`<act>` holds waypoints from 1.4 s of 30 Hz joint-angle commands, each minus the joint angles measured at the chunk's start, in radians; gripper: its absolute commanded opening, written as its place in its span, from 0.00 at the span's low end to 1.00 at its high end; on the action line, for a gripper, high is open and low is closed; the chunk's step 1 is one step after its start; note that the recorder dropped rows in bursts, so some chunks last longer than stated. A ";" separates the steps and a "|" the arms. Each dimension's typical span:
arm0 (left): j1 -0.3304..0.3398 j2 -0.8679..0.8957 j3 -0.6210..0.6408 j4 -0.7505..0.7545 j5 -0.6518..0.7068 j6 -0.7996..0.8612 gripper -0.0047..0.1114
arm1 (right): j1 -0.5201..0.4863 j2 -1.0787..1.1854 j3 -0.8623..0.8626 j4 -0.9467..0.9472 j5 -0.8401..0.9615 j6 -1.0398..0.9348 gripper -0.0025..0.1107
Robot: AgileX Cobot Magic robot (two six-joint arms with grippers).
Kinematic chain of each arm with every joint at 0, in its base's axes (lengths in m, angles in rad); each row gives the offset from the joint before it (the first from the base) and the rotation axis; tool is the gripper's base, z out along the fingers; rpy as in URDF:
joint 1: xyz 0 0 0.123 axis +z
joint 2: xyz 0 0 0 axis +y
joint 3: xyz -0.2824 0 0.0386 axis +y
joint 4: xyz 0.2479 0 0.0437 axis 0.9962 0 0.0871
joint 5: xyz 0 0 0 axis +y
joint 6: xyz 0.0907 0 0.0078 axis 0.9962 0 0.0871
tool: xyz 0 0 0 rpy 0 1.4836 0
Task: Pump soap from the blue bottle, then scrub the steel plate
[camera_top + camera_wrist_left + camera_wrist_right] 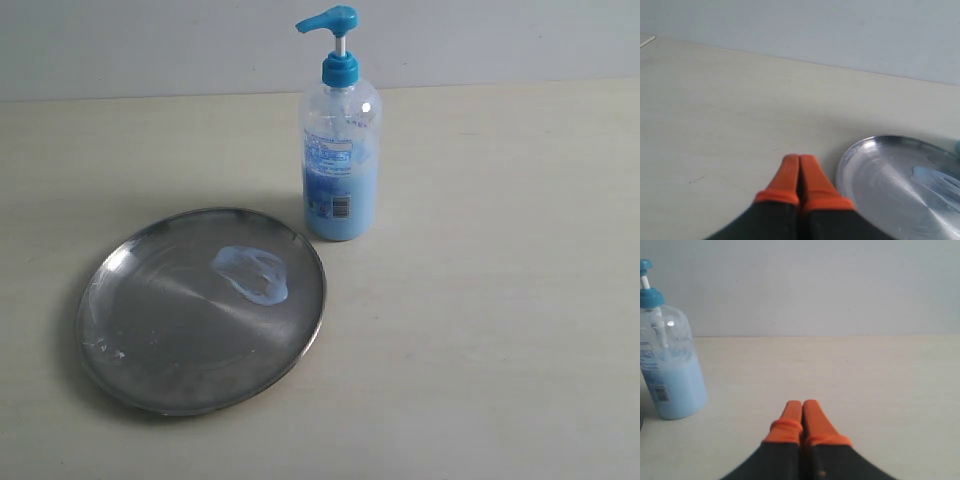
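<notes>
The steel plate (200, 310) lies flat on the table at the front left, with a smeared patch of pale blue soap (252, 272) on its right half. Just behind its right rim the blue bottle (340, 160) stands upright, pump head raised. Neither arm shows in the exterior view. In the left wrist view my left gripper (799, 159) is shut and empty, its orange fingertips pressed together over bare table beside the plate (900, 185), where the soap (937, 181) shows. My right gripper (802, 403) is likewise shut and empty, away from the bottle (667, 365).
A pale wooden tabletop (500, 350) spreads around the plate and bottle. A plain grey wall (150, 40) rises at the table's far edge.
</notes>
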 commanded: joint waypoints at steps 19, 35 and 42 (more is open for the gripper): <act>0.002 -0.005 0.003 0.005 -0.008 0.002 0.05 | -0.010 -0.005 0.073 -0.045 -0.076 -0.004 0.02; 0.002 -0.005 0.003 0.005 -0.008 0.002 0.05 | -0.010 -0.005 0.073 -0.037 -0.071 -0.004 0.02; 0.002 -0.005 0.003 0.005 -0.008 0.002 0.05 | -0.010 -0.005 0.073 -0.037 -0.071 -0.004 0.02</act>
